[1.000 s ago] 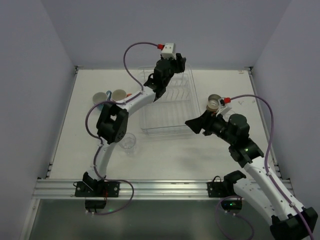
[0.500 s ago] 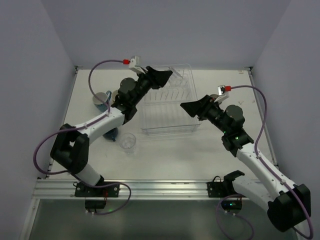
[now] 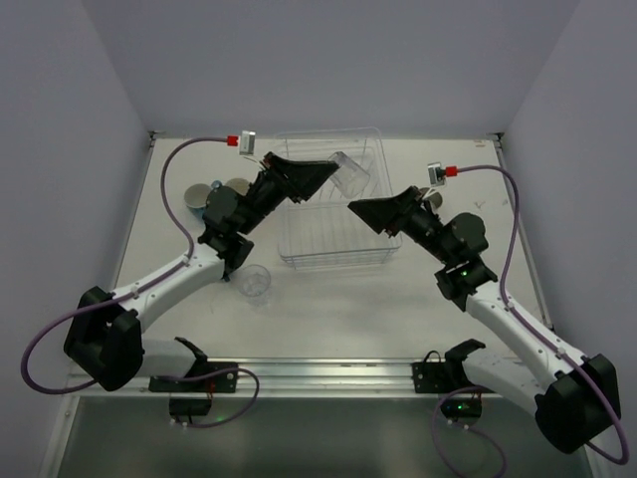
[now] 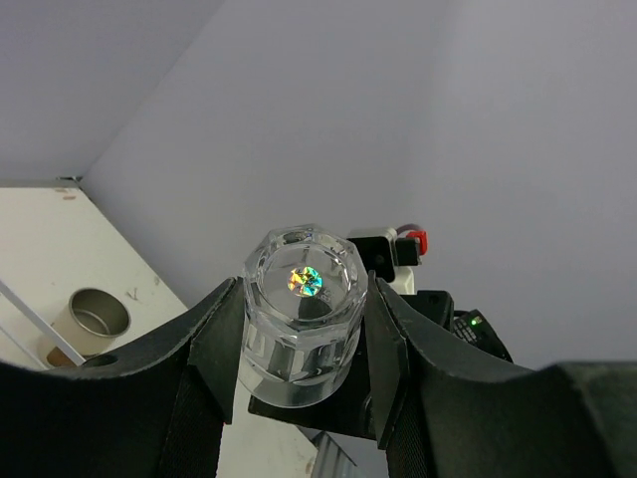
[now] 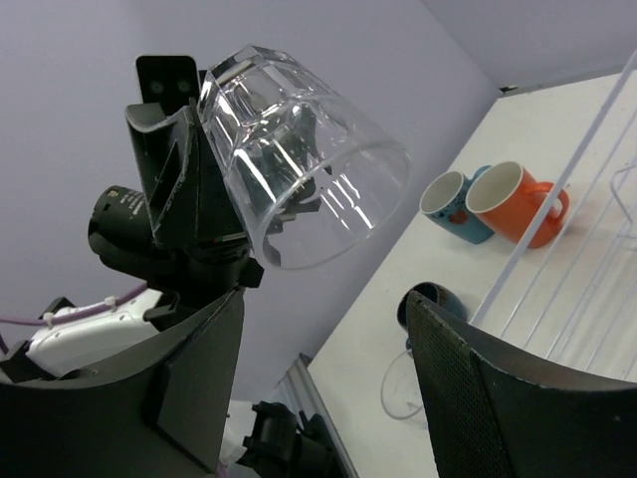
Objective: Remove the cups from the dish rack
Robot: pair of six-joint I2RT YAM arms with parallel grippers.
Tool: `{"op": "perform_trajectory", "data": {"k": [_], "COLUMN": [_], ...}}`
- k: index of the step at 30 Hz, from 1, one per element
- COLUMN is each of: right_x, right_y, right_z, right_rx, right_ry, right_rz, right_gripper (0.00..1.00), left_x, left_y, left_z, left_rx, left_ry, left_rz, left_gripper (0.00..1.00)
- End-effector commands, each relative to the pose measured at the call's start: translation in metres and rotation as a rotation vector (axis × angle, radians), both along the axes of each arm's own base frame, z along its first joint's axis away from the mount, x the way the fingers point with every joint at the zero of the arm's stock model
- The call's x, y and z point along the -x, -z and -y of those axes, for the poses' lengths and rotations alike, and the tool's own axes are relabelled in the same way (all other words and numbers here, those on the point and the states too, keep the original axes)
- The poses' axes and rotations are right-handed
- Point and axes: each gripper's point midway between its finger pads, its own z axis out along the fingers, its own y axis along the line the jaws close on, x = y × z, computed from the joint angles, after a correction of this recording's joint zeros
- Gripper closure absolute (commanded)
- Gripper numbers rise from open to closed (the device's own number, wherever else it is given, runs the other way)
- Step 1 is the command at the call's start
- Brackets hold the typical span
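Note:
My left gripper (image 3: 333, 171) is shut on a clear tumbler (image 3: 350, 171) and holds it in the air above the far part of the dish rack (image 3: 333, 239). In the left wrist view the tumbler (image 4: 304, 319) sits base-out between both fingers. My right gripper (image 3: 364, 210) is open and empty above the rack, pointing at the tumbler, which shows tilted in the right wrist view (image 5: 299, 159). An orange mug (image 5: 513, 199) and a blue mug (image 5: 453, 204) stand left of the rack. Another blue mug (image 5: 428, 299) and a clear tumbler (image 3: 257, 282) are nearer.
A silver metal handleless cup (image 4: 98, 317) stands on the table right of the rack. The rack's wire wall (image 5: 557, 199) crosses the right wrist view. Purple cables loop off both arms. Grey walls close in the table on three sides.
My left gripper has come off the rack's back edge with the tumbler and moved nearer and higher. My right gripper has moved higher and a little farther back over the rack.

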Motion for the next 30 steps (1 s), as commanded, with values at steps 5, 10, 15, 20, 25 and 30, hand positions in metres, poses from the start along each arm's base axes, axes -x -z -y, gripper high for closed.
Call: {"op": "perform_trajectory", "data": {"k": [5,10,15,20,25,30], "right_x": [0.024,0.017,0.017,0.015,0.014,0.014], "right_y": [-0.043,-0.046,-0.059,-0.06,-0.053,-0.047], "right_z": [-0.009,-0.01,-0.01,-0.011,-0.012,-0.01], "right_rx": [-0.045,-0.042,-0.05,-0.078,-0.1,-0.073], "right_ry": [-0.085,-0.062,-0.061,-0.065,-0.076,-0.057], "right_rz": [0.139,0.153,0.209,0.214,0.191,0.161], "right_gripper": [0.34,0.37,0.44,0.57,0.81,1.0], "left_x": [0.028,0.035,0.04,0.046,0.05,0.051], "left_y": [-0.017,-0.016,-0.011,-0.005,0.001,0.005], "left_z": [0.001,0.006,0.008,0.006,0.003,-0.002], "left_rx": [0.054,0.054,0.053,0.056,0.058,0.032], "left_ry": [0.065,0.099,0.123,0.136,0.141,0.108], "left_rz": [0.046,0.041,0.024,0.011,-0.004,0.001], "left_gripper": [0.98,0.98,0.98,0.98,0.82,0.46]}}
